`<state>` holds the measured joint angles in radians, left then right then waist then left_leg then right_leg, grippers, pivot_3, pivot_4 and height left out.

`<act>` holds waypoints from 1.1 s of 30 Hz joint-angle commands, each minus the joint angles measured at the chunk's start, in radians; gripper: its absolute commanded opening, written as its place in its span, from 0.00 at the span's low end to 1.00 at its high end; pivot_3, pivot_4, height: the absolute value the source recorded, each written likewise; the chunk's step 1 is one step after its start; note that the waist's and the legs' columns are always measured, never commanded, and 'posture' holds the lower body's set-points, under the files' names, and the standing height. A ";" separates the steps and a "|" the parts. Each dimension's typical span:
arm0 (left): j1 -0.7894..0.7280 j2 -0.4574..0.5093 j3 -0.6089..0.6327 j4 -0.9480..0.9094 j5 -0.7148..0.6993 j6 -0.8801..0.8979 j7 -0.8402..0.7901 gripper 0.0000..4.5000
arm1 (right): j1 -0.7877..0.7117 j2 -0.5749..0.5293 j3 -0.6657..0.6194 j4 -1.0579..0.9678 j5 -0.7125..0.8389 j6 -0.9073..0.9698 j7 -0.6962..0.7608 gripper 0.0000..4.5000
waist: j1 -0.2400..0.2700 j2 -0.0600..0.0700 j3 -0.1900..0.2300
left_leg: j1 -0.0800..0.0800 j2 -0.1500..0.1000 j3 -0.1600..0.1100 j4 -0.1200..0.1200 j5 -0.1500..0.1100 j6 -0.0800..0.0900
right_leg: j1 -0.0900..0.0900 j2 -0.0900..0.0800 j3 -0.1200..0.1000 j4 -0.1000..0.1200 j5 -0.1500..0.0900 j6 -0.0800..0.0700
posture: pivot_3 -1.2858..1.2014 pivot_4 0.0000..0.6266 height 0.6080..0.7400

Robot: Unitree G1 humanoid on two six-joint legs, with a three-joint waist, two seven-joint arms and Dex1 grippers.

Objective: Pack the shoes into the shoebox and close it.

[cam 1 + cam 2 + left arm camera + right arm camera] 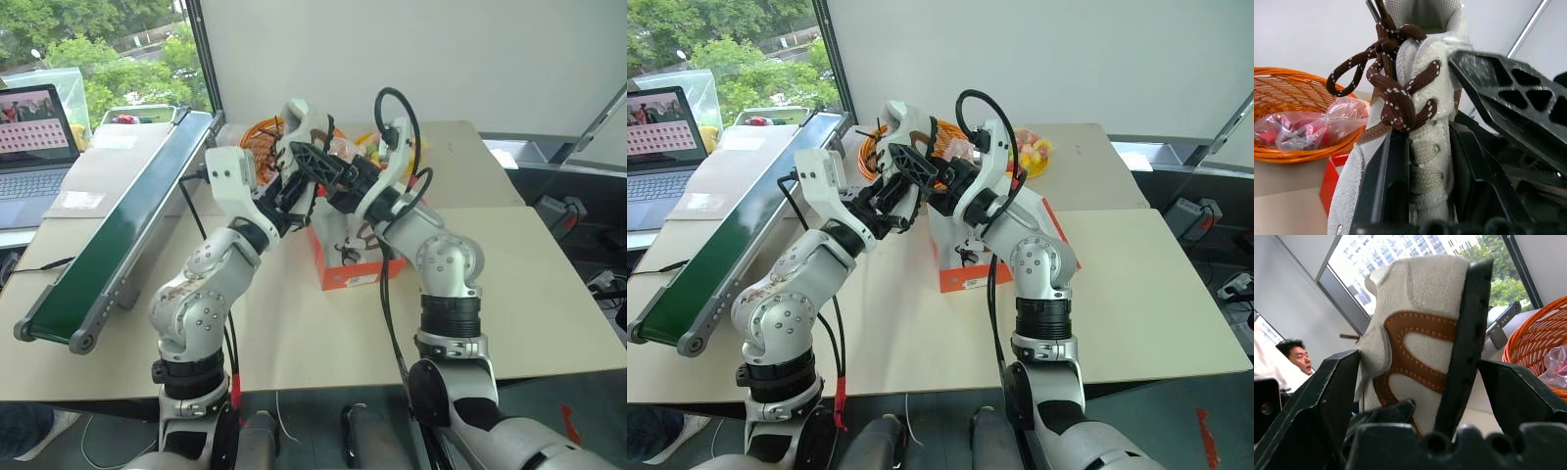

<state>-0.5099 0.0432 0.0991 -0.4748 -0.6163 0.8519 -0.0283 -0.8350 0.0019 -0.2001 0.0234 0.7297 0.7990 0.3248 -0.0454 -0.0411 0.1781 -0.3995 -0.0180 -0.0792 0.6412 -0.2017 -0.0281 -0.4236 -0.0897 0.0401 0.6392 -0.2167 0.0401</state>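
my left gripper (294,181) clamps a shoe (1420,122) over the box (343,259) | right gripper (1415,382) spread wide, astride its heel | box open, one shoe packed, as far as I can see

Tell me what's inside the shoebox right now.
The shoebox sits under both arms, which cover most of its white interior; dark laces show inside, so one shoe may lie there. The other shoe is held above in the left gripper.

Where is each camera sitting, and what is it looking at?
Head cameras: look down from the head over both arms, the table and the shoebox.
Left wrist: looks along the left gripper, shut on a shoe.
Right wrist: looks along the right gripper's fingers, wide around the shoe.
Both wrist views share the shoe and the orange basket.
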 commanded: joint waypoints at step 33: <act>0.224 0.352 0.185 -0.174 -0.265 0.155 -0.089 0.82 | -0.208 -0.308 0.045 0.286 -0.241 -0.121 0.048 0.21 | 0.006 0.001 0.001 | 0.000 0.000 0.000 -0.001 0.000 0.000 | 0.001 0.000 0.000 -0.005 0.000 0.000 | 0.52 0.24 1.00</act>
<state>-0.2780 0.4066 0.3053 -0.6151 -0.8847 1.0378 -0.1253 -1.0166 -0.3016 -0.1608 0.2894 0.5031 0.7139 0.3475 -0.0393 -0.0396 0.1792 -0.3998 -0.0179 -0.0791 0.6392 -0.2021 -0.0272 -0.4219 -0.0897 0.0397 0.6326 -0.2168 0.0401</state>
